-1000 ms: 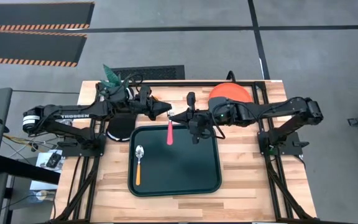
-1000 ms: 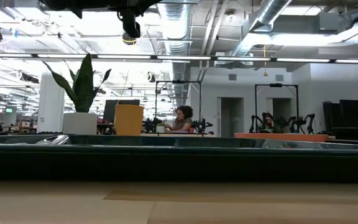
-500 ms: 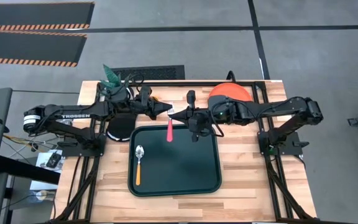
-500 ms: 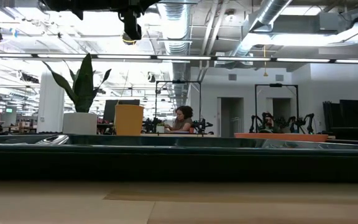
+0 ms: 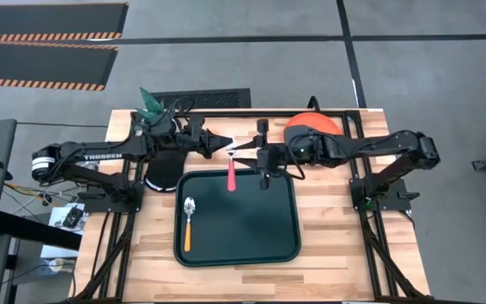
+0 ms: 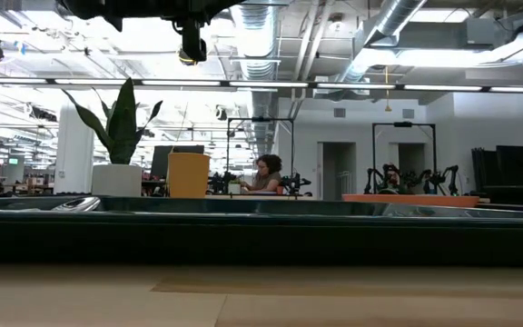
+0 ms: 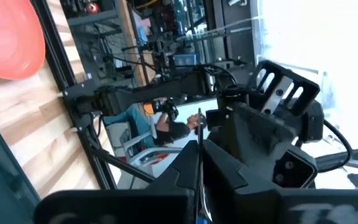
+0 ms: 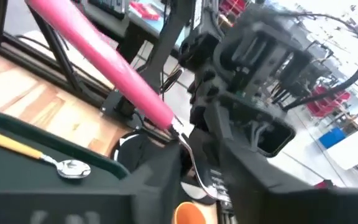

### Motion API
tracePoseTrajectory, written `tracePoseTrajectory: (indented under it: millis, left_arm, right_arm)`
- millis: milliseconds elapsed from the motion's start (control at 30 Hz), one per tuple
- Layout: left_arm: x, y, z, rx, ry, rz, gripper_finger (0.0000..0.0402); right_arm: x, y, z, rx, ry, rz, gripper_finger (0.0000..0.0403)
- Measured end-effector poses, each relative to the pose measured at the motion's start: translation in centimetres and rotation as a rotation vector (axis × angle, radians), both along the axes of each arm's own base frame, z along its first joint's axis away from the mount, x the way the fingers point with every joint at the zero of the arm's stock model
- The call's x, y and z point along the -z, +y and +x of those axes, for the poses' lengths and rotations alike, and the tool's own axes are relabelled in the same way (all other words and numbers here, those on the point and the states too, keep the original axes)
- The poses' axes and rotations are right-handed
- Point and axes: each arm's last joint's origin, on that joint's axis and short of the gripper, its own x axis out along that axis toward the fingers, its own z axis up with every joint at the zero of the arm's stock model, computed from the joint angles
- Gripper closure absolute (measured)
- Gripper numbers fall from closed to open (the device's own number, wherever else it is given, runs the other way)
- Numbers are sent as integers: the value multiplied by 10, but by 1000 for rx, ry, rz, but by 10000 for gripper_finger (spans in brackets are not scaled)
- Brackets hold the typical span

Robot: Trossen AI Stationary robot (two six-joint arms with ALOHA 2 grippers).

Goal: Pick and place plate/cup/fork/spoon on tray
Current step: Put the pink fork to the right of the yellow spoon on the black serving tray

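Fork (image 5: pixel 231 176) gripped at its tines by closed left gripper, pink handle hung below over tray (image 5: pixel 260 245), orange cup (image 8: pixel 190 214) seen only at right wrist, right gripper just beside, opening.

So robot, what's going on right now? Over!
Left gripper holds fork above tray far edge. Right gripper close, opening. Spoon on tray. Nothing blocking.

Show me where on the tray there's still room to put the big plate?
The tray is bare right of the spoon, through its middle and right side. The crowded bit is the tray's far edge, where the left gripper holds the fork and the right gripper faces it. The plate waits behind the right arm.
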Motion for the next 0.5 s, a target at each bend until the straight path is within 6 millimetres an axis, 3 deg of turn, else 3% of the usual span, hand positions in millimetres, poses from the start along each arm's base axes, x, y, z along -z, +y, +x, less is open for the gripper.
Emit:
tracePoseTrajectory:
  millis: [133,233,367,500]
  left_arm:
    - [1,11,-4,6,8,8,401]
    - [1,20,-8,25,13,46,401]
    - [6,21,-12,74,76,155,401]
    - [15,-7,-12,147,204,294,401]
  right_arm:
    - [-5,7,-9,-21,7,29,155]
    - [-14,9,-25,-4,22,99,114]
    - [-23,4,-54,117,71,223,94]
    - [-35,0,-90,174,88,384,95]
